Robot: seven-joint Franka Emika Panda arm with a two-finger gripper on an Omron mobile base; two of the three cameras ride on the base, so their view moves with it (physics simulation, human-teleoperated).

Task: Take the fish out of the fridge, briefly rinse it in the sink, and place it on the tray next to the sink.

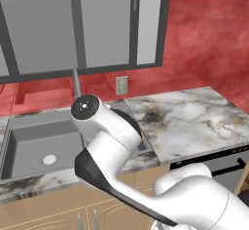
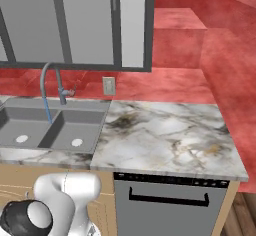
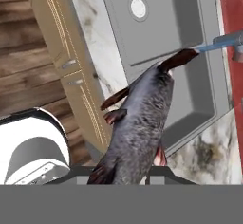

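Observation:
In the hand view my gripper [image 3: 126, 173] is shut on the fish [image 3: 137, 128], a dark-grey body with reddish fins that rises from between the fingers. Its thin tail tip reaches over the grey sink [image 3: 156, 33], where a blue water stream from the faucet [image 3: 232, 40] meets it. The two-basin sink [image 2: 75, 125] and curved faucet [image 2: 47, 75] show in the right base view, with water running into the basin. My arm covers part of the sink [image 1: 34, 141] in the left base view. The fridge and the tray are out of view.
White marble counter [image 2: 165, 130] stretches right of the sink, above a grey-fronted dishwasher [image 2: 170, 200]. A grey-framed window is over the sink. An outlet [image 2: 108, 85] sits on the red wall. Wooden cabinet fronts [image 3: 71, 66] stand below the sink.

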